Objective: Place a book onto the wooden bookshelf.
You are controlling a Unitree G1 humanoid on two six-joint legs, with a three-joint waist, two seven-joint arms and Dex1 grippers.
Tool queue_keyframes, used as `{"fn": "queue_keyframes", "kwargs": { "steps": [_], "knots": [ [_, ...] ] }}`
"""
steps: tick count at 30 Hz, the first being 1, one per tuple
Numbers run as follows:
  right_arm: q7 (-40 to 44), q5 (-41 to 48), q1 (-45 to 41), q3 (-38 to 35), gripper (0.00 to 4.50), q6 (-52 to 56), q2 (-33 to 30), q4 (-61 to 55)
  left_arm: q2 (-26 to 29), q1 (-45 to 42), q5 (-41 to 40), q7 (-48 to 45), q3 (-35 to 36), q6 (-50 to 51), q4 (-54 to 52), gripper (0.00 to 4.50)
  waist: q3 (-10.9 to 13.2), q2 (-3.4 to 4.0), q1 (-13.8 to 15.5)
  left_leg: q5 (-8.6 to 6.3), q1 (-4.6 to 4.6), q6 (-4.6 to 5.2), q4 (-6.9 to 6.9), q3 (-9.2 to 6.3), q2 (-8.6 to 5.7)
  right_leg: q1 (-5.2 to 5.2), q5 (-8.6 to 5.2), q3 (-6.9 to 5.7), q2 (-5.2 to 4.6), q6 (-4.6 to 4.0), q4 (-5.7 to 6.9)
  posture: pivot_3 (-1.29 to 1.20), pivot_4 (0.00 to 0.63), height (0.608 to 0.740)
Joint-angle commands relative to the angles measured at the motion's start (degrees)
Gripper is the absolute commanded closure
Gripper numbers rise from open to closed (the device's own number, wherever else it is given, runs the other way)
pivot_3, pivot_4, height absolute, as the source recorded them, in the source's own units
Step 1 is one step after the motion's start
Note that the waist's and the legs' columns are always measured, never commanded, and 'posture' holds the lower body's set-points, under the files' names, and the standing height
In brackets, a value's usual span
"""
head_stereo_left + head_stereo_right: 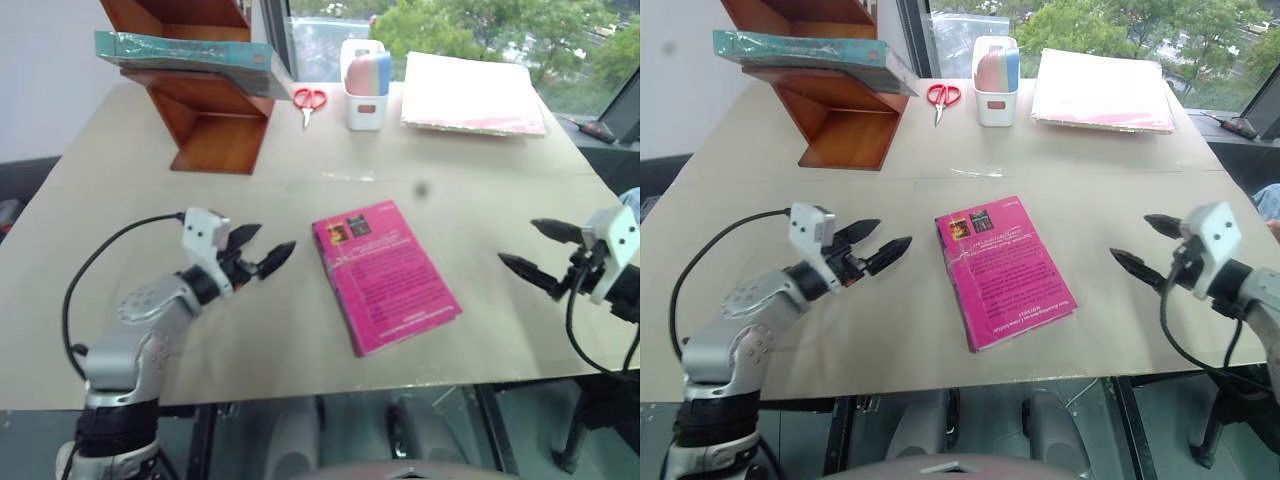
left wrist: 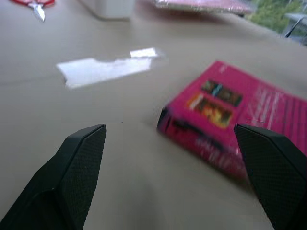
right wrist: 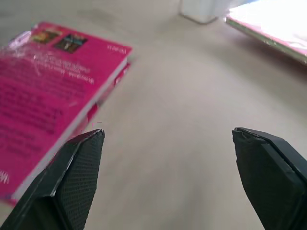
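At the far left corner of the tabletop (image 1: 300, 330) you have the wooden bookshelf (image 1: 205, 110), and the teal-green book (image 1: 185, 52) already lies flat on one of its upper slanted boards, its long edge overhanging on both sides. Even so, the placing itself is still to be done; this book rests on the shelf, and no end effector is anywhere near it.

Your left end effector (image 1: 257, 252) sits low over the near left of the tabletop with both black fingers spread wide and nothing between them. Your right end effector (image 1: 1143, 246) is over the near right edge, likewise wide apart and empty. Both point inward toward the magenta-pink book (image 1: 383, 273), which lies flat between them in the middle of the tabletop, clear of either set of fingers. That one is the task's book, so pick it up and put it on the shelf.

Further back, the red-handled scissors (image 1: 309, 100), the white pen holder (image 1: 363, 85) and a flat stack of pale sheets (image 1: 470, 95) stand well apart from the shelf and play no part.

What remains for you appears to be nearly the whole job: grasp the magenta-pink book, lift it and place it on the wooden bookshelf.
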Motion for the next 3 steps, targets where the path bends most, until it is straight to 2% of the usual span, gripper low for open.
{"fn": "queue_keyframes", "kwargs": {
  "steps": [1,3],
  "knots": [
    [1.5,-0.7,1.0,-4.5,0.14,-2.0,-1.4,-0.4,3.1,1.8,0.2,-4.0,3.2,-4.2,-0.1,0.03,0.0,0.00,0.0,0.00,0.00,0.00,0.01,0.02,0.00,0.01,-0.03,0.00,-0.03,-0.05,-0.06,0.00,0.150,0.740],
    [1.3,-1.5,0.8,-4.0,0.14,-2.3,-1.2,0.4,3.4,2.7,-0.2,-6.0,3.3,-5.8,0.8,0.03,0.0,0.00,0.0,0.00,0.00,-0.01,0.02,0.08,0.00,0.01,-0.11,0.04,-0.07,-0.19,-0.12,0.00,0.150,0.740]
  ]
}}
